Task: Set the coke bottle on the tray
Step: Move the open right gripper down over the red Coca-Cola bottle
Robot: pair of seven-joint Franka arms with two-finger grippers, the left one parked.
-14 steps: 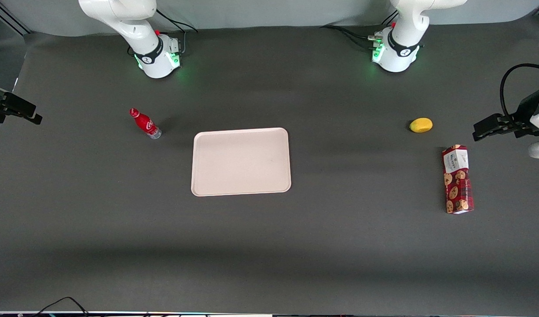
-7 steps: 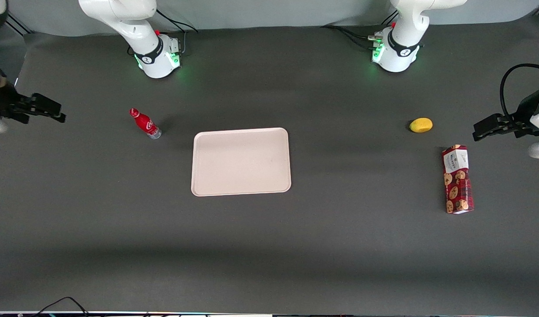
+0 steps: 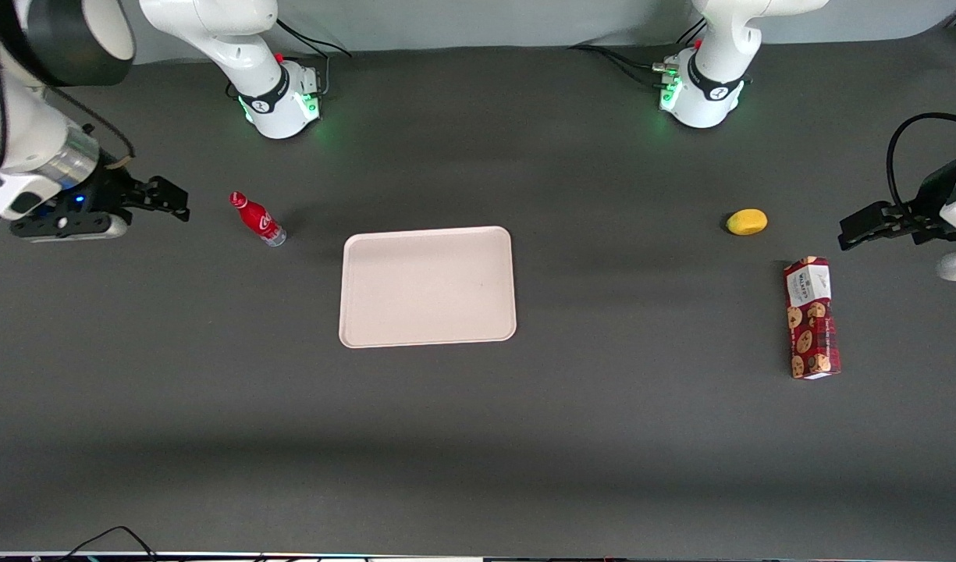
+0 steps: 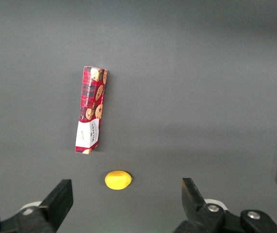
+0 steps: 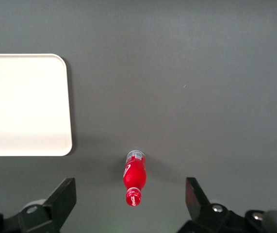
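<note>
Red, slick, light coke bottle [image 3: 257,218] stood upper left; my empty gripper [image 3: 168,199] gaped wide beside it, best gripped mid-body.

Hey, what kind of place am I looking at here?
Probably a robotics lab: a dark mat-covered table with staged props, a coke bottle standing beside a tray, and the open gripper near the bottle.
</note>
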